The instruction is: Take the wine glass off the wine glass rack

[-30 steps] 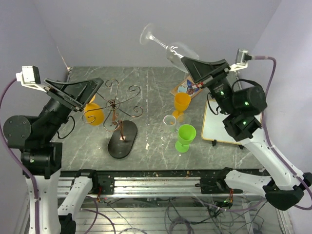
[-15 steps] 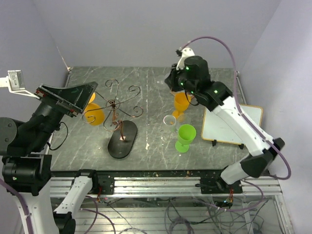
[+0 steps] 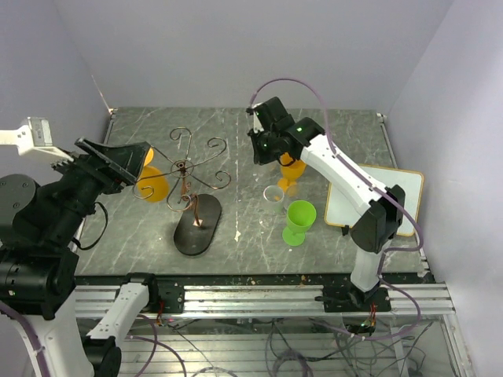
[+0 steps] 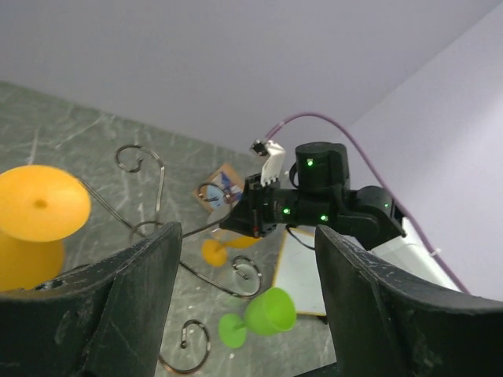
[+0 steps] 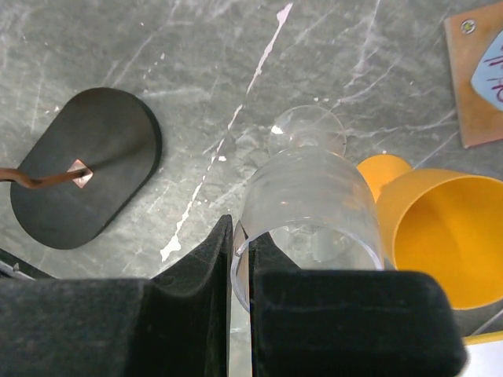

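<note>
Right gripper is pinched nearly closed on the rim of the clear wine glass, one finger inside the bowl and one outside. The glass hangs below it, foot downward, over the middle of the bench, well apart from the wine glass rack near the left edge. Whether the foot touches the bench cannot be told.

Left gripper stands wide apart with nothing between its fingers, just beside the rack's left arms.

By my reading the main step is done for this glass: it is off the wire and only needs setting down and letting go. A hanging orange glass remains on the rack's left side, so more may be left.

A white board lies at the right edge. Toward it from the rack stand a green glass, a standing orange glass and a second clear glass.

Only the right wrist view shows the grip on the rim; from above, the wrist hides the held glass. Only the overhead view shows the whole rack, and only the left wrist view shows the left fingers holding nothing.
</note>
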You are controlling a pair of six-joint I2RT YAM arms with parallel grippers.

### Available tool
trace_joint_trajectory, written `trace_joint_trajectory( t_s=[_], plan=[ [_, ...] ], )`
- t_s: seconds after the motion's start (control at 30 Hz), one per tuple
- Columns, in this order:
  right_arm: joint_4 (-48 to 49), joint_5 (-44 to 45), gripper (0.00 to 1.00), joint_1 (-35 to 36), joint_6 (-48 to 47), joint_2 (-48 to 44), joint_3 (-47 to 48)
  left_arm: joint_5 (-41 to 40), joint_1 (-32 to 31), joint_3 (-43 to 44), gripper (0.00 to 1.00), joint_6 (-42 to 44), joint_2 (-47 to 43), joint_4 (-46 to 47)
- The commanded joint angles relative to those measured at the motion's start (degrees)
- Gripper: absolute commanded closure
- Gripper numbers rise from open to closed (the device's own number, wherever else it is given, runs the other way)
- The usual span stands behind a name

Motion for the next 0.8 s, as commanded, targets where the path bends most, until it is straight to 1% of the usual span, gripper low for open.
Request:
trace_joint_trajectory(
  t_s=[0.0,0.27,0.5,0.6,0.67,0.77],
  plan=[
    [-1.8,-1.5,1.00,0.1,-1.2,2.0,3.2,-4.4,0.0,-0.1,0.22,4.5,0.7,-5.5],
    [0.3,-2.1,1.00,0.0,-1.5,5.5,1.3,-5.4,0.0,-2.6,0.20,5.3,1.5,-4.7],
    [0.8,-2.0,1.00,0.0,-1.6,7.2,0.6,-2.6,0.0,-1.4,0.20,5.8,6.9,-1.1],
    [1.4,-2.0,1.00,0.0,-1.5,7.3,0.0,-3.2,-0.1,-0.3,0.20,6.1,9.6,0.8],
    [1.5,-2.1,0.95,0.1,-1.5,7.3,-0.2,-3.6,-0.1,1.3,0.20,6.5,11.7,1.7],
    [1.8,-2.3,0.86,0.1,-1.6,7.2,-0.5,-6.8,-0.1,3.5,0.17,7.0,14.3,2.2]
  ],
)
